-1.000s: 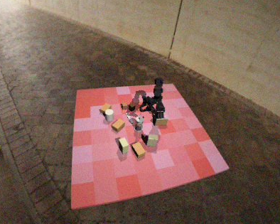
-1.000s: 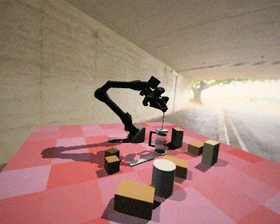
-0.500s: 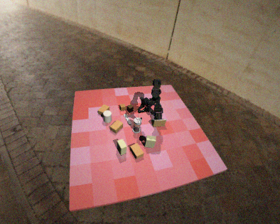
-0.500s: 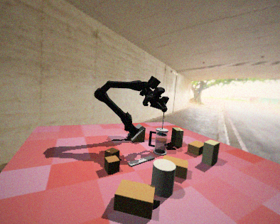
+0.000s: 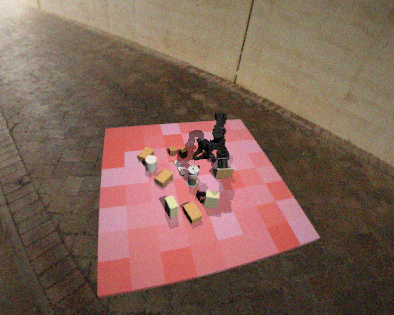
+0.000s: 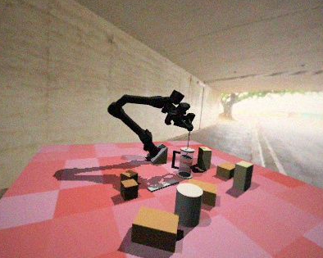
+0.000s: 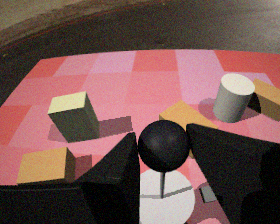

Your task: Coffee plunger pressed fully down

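Note:
The coffee press point(image 5: 192, 178) point(image 6: 186, 165) stands upright on the table, a glass cylinder with a dark handle point(image 6: 174, 160) and a pale round lid point(image 7: 175, 205) point(image 6: 188, 150). The thin plunger rod point(image 6: 188, 139) point(image 7: 162, 186) rises well above the lid, so the plunger is up. Its round black knob point(image 7: 163, 146) sits between the fingers. My gripper point(image 6: 190, 127) point(image 7: 161, 135) is shut on the knob, above the press and tilted down toward it. The contact faces are partly hidden behind the knob in the wrist view, and the knob is hidden by the fingers in the exterior view.
A grey cylinder point(image 5: 151, 164) point(image 6: 188, 207) point(image 7: 232, 101), a tall pale green block point(image 5: 171, 206) point(image 6: 243, 176) point(image 7: 75, 120) and several orange blocks stand around the press. Another green block point(image 5: 211, 199) point(image 6: 204, 159) is close to it. A flat grey piece point(image 6: 163, 185) lies beside the press.

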Robot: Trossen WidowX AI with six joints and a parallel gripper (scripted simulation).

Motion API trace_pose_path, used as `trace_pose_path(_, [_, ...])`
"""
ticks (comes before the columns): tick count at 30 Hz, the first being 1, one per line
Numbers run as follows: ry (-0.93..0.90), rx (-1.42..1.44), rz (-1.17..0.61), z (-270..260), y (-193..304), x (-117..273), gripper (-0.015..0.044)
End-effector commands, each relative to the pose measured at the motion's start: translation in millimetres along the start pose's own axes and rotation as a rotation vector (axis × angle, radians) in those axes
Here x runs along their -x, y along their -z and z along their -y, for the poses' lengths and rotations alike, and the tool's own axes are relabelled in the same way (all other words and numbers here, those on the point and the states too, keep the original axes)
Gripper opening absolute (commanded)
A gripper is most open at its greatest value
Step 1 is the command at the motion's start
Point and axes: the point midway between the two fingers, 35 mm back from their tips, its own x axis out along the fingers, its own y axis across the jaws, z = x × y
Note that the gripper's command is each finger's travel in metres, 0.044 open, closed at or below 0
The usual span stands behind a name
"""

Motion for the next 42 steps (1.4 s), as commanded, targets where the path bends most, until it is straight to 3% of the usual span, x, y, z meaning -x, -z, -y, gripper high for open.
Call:
trace_pose_path(1, [-0.004,0.015,-0.031,-1,17,-9,0.012])
trace_pose_path(42, [-0.003,0.016,-0.028,0,63,-46,0.012])
